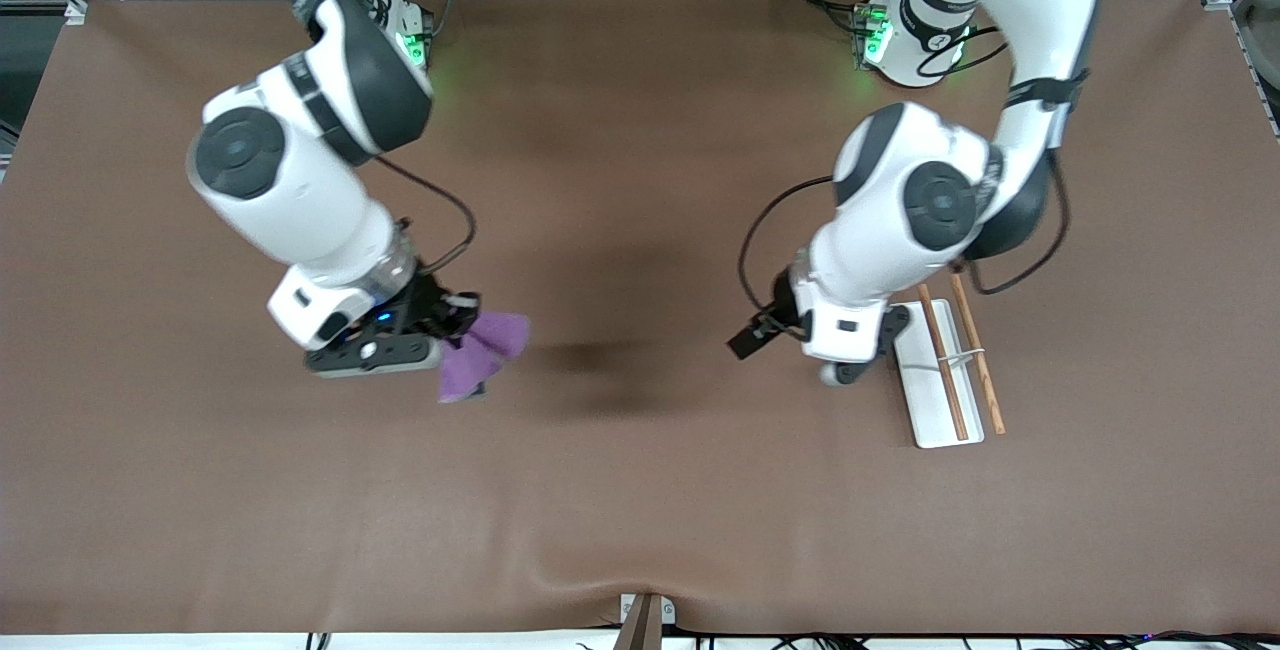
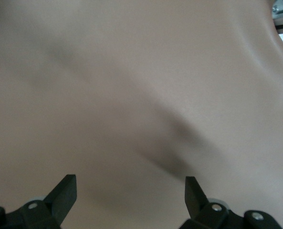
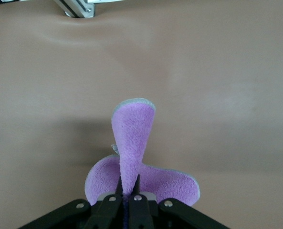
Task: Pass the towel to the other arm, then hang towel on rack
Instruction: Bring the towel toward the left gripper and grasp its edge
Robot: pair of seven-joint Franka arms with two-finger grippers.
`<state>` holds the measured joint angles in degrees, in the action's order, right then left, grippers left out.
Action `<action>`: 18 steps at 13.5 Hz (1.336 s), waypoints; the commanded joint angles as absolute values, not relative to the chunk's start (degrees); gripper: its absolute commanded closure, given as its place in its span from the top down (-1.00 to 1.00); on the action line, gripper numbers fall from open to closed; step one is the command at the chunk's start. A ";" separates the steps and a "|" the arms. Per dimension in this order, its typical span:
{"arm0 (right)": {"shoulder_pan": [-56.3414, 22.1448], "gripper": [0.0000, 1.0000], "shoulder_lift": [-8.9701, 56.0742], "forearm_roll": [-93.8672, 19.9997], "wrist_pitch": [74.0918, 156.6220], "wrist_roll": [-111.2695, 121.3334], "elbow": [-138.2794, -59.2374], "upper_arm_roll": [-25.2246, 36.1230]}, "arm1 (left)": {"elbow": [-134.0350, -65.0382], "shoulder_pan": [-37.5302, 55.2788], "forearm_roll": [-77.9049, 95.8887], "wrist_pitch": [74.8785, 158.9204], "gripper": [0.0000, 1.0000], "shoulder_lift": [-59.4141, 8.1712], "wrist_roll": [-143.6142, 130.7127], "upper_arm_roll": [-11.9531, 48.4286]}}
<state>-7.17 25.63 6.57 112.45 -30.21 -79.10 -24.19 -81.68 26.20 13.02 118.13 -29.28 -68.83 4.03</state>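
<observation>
The fingers (image 3: 118,191) of the right gripper (image 1: 462,322) are pressed together, pinching a fold of the small soft purple microfibre towel (image 1: 482,352). The fingers (image 2: 65,191) of the left gripper (image 1: 752,335) are spread wide with nothing between them.

The wide brown tabletop (image 1: 640,490) fills the front view, its covering slightly rippled near the edge closest to the front camera. Two white Franka arms reach out over it from bases along the edge farthest from that camera.

The right arm is bent over the right arm's end of the tabletop, and its black gripper holds the towel up in the air above bare brown surface. In the right wrist view the towel (image 3: 131,143) shows one flap rising up from between the pinched fingers, with two rounded lobes spreading to either side at their base.

The left arm is bent over the left arm's end of the tabletop. Its gripper hangs above bare surface, just beside the rack, and the left wrist view shows only brown covering between the two dark fingertips.

The rack (image 1: 935,385), a small white rectangular flat base carrying two thin parallel brown wooden rods (image 1: 978,355) joined by a white bracket, lies on the tabletop toward the left arm's end. One corner of its base is hidden under the left arm's wrist. The towel and the rack are well apart.
</observation>
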 commanded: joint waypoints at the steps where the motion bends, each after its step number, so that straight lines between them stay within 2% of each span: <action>1: -10.45 -1.00 25.84 6.59 116.87 -37.69 -79.37 -24.08 | -79.54 27.33 13.53 119.26 1.00 -29.88 -76.70 3.51; 7: -19.15 -1.00 30.05 7.82 128.48 -46.65 -79.37 -23.30 | -79.19 32.51 13.62 121.55 0.97 -29.88 -96.58 3.52; 8: -19.77 -1.00 30.15 7.91 129.63 -49.28 -79.37 -22.94 | -79.28 32.87 13.71 121.55 0.69 -29.88 -97.03 3.60; 9: -20.04 -1.00 30.23 8.00 129.81 -50.26 -79.37 -22.85 | -79.45 33.22 13.71 121.38 0.57 -29.80 -97.90 3.60; 13: -20.13 -1.00 30.15 7.91 129.73 -50.54 -79.37 -22.85 | -80.07 33.31 13.71 119.18 0.56 -29.97 -98.79 3.52; 16: -20.04 -1.00 30.06 7.82 129.64 -50.54 -79.37 -22.85 | -80.07 32.70 13.80 119.18 0.15 -30.67 -100.80 3.52; 18: -20.04 -1.00 30.06 7.82 129.55 -50.54 -79.37 -22.85 | -79.81 32.78 13.80 119.18 0.12 -31.46 -101.60 3.52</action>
<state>-19.59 30.42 7.06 129.64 -48.99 -79.59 -23.29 -80.38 32.69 13.03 119.82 -30.83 -100.20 3.60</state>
